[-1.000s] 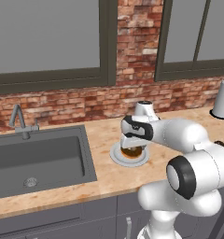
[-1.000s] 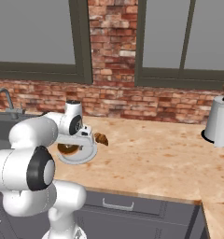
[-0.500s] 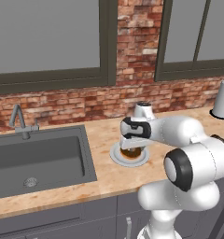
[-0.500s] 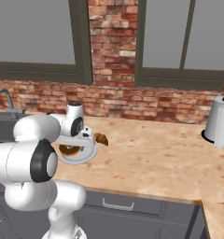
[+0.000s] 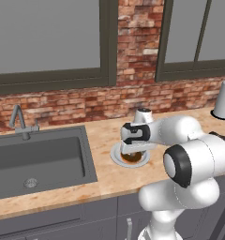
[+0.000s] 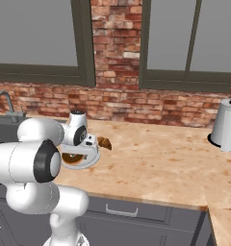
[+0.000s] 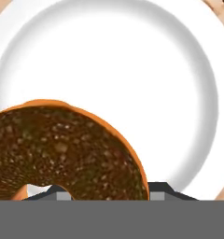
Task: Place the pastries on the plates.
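Doughnut (image 7: 62, 149) cut off below — hand (image 5: 133, 151) hides plate (image 5: 119, 159).

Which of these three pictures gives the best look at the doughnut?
The hand view: the doughnut is close up, its dark speckled glaze and part of its hole clear, held just above the white plate. In both base views it is a small brown patch, partly hidden beneath the gripper.

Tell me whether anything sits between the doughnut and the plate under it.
Nothing visible does. In the hand view the doughnut hangs right over the white plate, whose surface is bare. The croissant lies on the counter beside the plate, out of the way.
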### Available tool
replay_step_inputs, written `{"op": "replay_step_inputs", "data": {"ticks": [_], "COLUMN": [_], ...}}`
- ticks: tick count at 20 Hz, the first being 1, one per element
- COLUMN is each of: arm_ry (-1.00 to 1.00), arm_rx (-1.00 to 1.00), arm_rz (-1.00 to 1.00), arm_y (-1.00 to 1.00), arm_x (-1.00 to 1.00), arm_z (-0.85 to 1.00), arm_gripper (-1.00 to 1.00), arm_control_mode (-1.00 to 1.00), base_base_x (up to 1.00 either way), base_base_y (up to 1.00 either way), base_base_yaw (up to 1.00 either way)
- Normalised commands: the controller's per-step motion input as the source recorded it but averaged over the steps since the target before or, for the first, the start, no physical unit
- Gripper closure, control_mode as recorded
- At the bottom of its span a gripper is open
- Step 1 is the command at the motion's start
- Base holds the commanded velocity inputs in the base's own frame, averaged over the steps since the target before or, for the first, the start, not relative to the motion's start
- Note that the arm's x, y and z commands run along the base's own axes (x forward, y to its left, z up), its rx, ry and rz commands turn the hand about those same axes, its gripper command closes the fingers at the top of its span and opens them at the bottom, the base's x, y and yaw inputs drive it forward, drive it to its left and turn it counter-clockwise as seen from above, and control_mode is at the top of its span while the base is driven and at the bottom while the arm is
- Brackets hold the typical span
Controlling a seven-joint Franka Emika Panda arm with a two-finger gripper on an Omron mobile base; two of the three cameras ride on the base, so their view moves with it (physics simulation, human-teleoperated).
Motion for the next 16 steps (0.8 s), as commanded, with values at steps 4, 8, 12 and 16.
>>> {"op": "replay_step_inputs", "data": {"ticks": [4, 8, 12, 16], "arm_ry": [0.00, -0.01, 0.00, 0.00], "arm_rx": [0.00, 0.00, 0.00, 0.00], "arm_rz": [0.00, 0.00, 0.00, 0.00], "arm_y": [0.00, 0.00, 0.00, 0.00], "arm_x": [0.00, 0.00, 0.00, 0.00], "arm_z": [-0.14, -0.05, 0.00, 0.00], "arm_gripper": [1.00, 1.00, -1.00, -1.00], "arm_control_mode": [-1.00, -1.00, -1.00, -1.00], "base_base_x": [0.00, 0.00, 0.00, 0.00], "base_base_y": [0.00, 0.00, 0.00, 0.00], "base_base_yaw": [0.00, 0.00, 0.00, 0.00]}}
